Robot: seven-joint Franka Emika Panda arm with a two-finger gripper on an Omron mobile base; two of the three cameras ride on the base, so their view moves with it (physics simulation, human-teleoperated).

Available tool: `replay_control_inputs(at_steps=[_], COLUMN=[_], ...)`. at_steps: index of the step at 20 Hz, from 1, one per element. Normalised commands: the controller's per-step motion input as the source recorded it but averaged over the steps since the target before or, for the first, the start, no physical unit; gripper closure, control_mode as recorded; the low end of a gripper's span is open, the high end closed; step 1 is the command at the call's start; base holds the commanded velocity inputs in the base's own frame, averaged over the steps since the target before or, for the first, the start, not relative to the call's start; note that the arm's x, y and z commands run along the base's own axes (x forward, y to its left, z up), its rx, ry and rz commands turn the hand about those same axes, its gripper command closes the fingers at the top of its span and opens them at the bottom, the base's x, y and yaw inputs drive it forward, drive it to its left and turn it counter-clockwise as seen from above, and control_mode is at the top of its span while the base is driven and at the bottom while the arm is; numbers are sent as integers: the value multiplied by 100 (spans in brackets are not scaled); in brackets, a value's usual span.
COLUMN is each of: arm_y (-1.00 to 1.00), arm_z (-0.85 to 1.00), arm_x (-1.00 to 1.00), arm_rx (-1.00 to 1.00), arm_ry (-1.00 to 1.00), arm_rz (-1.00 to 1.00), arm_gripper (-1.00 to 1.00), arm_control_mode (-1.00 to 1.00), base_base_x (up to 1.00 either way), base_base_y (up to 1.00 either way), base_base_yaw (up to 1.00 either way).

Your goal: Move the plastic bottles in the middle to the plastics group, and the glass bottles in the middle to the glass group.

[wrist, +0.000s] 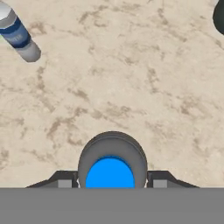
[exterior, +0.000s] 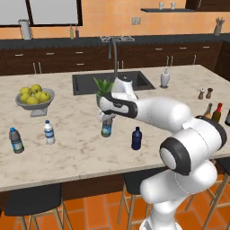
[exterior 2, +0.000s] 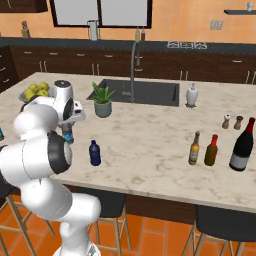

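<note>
The gripper (wrist: 112,183) stands straight down over the clear greyish plastic bottle (exterior: 106,127) in the middle of the marble island counter (exterior: 81,152); in the hand view its two dark fingertips (wrist: 64,183) sit hard against either side of the bottle's body, the blue cap (wrist: 110,173) square between them, so it is closed on this bottle; whether the bottle's base touches the counter or is just lifted I cannot tell; the dark navy glass bottle (exterior: 136,138) stands upright just to its right, a little nearer the near edge, apart from it; the plastics group is well off to the left: a white water bottle (exterior: 49,132) and a clear blue-capped bottle (exterior: 16,140) farther left, both upright near the near edge; the glass group stands at the right end: an amber-brown long-necked bottle (exterior 2: 194,148), a red-necked brown bottle (exterior 2: 211,150) just beside it, and a large dark wine bottle (exterior 2: 243,146) at the far right; behind the gripper are a small potted plant (exterior 2: 102,100) and, farther left, a bowl of yellow fruit (exterior: 34,97); the sink (exterior 2: 145,92) lies beyond
</note>
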Motion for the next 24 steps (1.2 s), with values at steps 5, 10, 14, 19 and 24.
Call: replay_control_inputs(at_steps=[5, 10, 14, 19, 24], arm_y=[79, 86, 97, 100, 89], arm_z=[0, 0, -6, -1, 5], arm_x=[-50, -38, -18, -13, -16], arm_rx=[0, 0, 0, 0, -1], arm_ry=[0, 0, 0, 0, 0], arm_rz=[18, 19, 19, 14, 9], arm_gripper=[100, 100, 100, 100, 100], arm_control_mode=[-100, -100, -100, -100, -100], base_base_x=[0, 0, 0, 0, 0], base_base_y=[0, 0, 0, 0, 0], base_base_yaw=[0, 0, 0, 0, 0])
